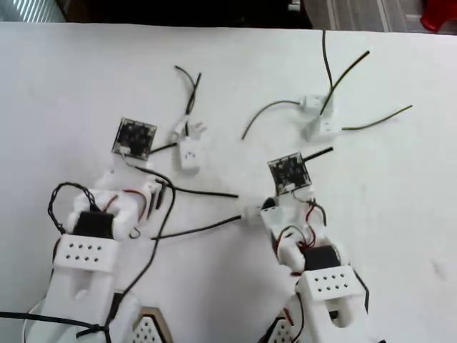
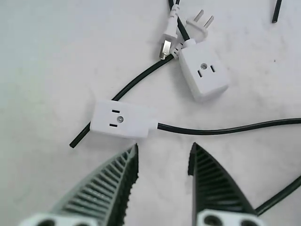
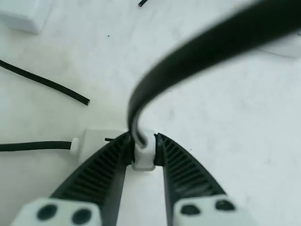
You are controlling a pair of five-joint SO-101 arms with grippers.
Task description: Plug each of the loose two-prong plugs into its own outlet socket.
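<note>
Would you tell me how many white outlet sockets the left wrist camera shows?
2. One socket lies ahead of the open left gripper; the other socket sits farther off, beside a two-prong plug. More may lie out of frame.

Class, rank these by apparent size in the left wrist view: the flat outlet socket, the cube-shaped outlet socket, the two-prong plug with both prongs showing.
1-2. flat outlet socket and cube-shaped outlet socket: look about alike; the flat one lies nearer the camera, so no ranking.
3. two-prong plug: clearly smallest.
</note>
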